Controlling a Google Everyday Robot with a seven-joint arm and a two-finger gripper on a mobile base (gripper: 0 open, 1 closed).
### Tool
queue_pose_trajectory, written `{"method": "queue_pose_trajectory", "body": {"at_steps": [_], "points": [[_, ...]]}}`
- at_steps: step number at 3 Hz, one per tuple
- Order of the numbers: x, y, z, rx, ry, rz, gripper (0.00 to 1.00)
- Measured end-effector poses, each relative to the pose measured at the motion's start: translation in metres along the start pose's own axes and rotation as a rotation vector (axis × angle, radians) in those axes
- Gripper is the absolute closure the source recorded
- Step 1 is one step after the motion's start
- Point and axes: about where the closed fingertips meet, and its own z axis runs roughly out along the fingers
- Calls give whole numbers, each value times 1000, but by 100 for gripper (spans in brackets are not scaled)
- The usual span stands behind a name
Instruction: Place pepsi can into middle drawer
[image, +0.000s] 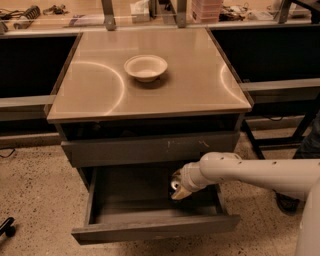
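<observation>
My pincer (179, 190) sits inside the open middle drawer (150, 227); it grips the pepsi can; I'd touch the floor before releasing.

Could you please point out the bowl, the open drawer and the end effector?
bowl (145, 67): camera view, inner basin.
middle drawer (152, 228): camera view, front panel.
end effector (179, 190): camera view, tip, inside the drawer's right side.

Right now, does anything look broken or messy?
Only pale scratch marks on the closed drawer front above the open middle drawer. The cream bowl sits upright, nothing spilled. The gripper reaches into that drawer's right side.
</observation>
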Motion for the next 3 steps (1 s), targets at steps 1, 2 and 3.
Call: {"method": "queue_pose_trajectory", "body": {"at_steps": [1,2,3], "points": [[11,2,19,-16,18,12,100],[18,2,34,-24,30,20,100],[24,3,44,-30,35,29,100]]}}
